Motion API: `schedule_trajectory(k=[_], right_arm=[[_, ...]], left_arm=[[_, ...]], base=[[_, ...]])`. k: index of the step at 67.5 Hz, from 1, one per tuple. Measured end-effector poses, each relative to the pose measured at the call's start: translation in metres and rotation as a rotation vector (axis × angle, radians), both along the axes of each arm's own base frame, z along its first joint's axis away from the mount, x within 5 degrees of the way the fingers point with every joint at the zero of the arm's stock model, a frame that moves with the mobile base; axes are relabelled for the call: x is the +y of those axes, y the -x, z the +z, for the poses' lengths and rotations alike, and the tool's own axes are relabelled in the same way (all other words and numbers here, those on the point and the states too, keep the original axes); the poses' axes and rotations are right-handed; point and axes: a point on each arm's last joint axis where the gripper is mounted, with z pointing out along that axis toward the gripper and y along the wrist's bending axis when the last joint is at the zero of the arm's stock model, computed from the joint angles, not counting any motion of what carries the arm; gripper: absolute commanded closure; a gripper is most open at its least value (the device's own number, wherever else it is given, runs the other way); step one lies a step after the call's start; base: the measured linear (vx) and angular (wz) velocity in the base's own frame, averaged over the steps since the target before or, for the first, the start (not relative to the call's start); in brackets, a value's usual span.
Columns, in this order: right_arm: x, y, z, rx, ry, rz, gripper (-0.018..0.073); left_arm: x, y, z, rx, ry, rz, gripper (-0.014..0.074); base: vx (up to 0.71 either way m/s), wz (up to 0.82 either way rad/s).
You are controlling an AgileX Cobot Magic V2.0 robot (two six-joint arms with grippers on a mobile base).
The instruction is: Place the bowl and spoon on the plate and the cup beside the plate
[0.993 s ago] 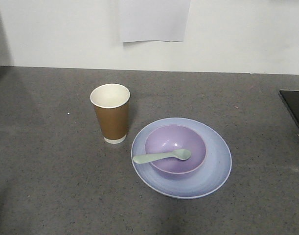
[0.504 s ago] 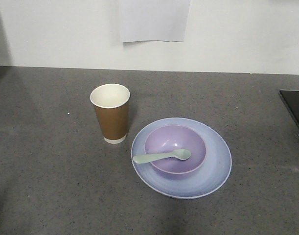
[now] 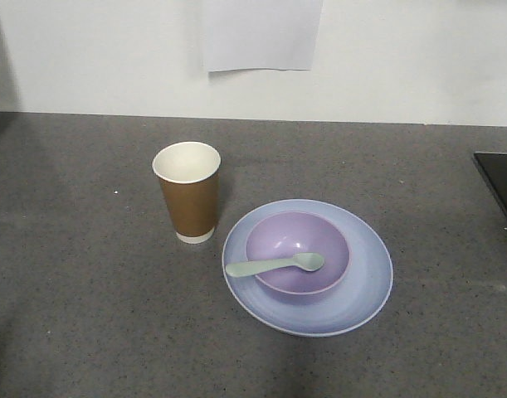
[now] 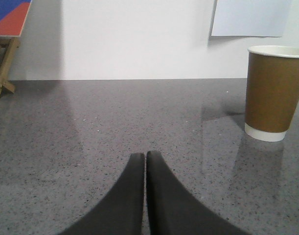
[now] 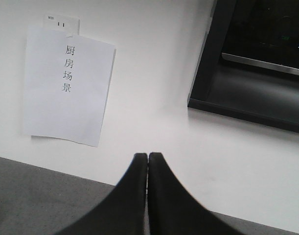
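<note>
The lavender bowl [image 3: 298,253] sits upright in the middle of the pale blue plate [image 3: 365,290] on the grey counter. The mint-green spoon [image 3: 274,265] lies across the bowl, its scoop inside and its handle over the left rim. The brown paper cup [image 3: 187,192] stands upright just left of the plate; in the left wrist view the cup [image 4: 275,92] is at the far right. My left gripper [image 4: 145,154] is shut and empty, low over the counter, well short of the cup. My right gripper [image 5: 148,155] is shut and empty, facing the wall. Neither gripper shows in the front view.
A white sheet of paper [image 3: 261,33] hangs on the wall behind the counter; the paper [image 5: 66,85] bears printed characters. A black appliance [image 3: 500,182] edges in at the right, and the appliance [image 5: 257,63] fills the right wrist view's upper right. A wooden stand [image 4: 3,58] is at far left.
</note>
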Motion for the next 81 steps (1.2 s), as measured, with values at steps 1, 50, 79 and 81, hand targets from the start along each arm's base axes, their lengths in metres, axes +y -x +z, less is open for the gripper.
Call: schedule_trajectory(k=[1,50,79,81], right_arm=[[0.0,0.0,0.0,0.0,0.0,0.0,0.0565],[-0.005,-0.016,-0.132,0.2,-0.114,-0.031,0.0565],[-0.023,0.036,-0.269,0.223,-0.225,-0.157,0.0565],[-0.023,0.04,-0.275,0.208,-0.223,-0.153,0.0565]], left_arm=[[0.0,0.0,0.0,0.0,0.0,0.0,0.0603],[0.0,0.0,0.0,0.0,0.001,0.0,0.0603],[0.0,0.0,0.0,0.0,0.003,0.0,0.0603],[0.0,0.0,0.0,0.0,0.003,0.0,0.0603]], base=[[0.0,0.0],[0.0,0.0],[0.0,0.0],[0.0,0.0]])
